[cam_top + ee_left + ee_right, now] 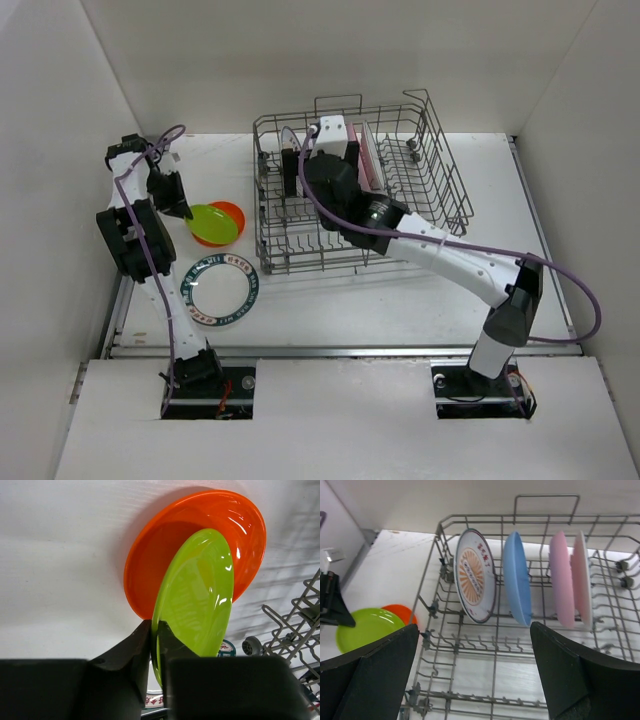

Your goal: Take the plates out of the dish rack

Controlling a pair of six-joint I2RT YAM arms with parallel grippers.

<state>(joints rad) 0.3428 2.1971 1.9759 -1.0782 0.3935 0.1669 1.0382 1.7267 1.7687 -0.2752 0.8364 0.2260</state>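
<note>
The left gripper [154, 630] pinched the lime green plate [197, 595] by its rim above the orange plate [165, 555] — glossy, light, probably slippery. The right gripper [475, 630] gaped empty over four plates [516, 580] upright in the dish rack [535, 516] — top rims looked the surest hold.

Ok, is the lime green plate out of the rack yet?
Out. The lime green plate overlaps the orange plate, left of the dish rack, its rim pinched in the left gripper.
</note>
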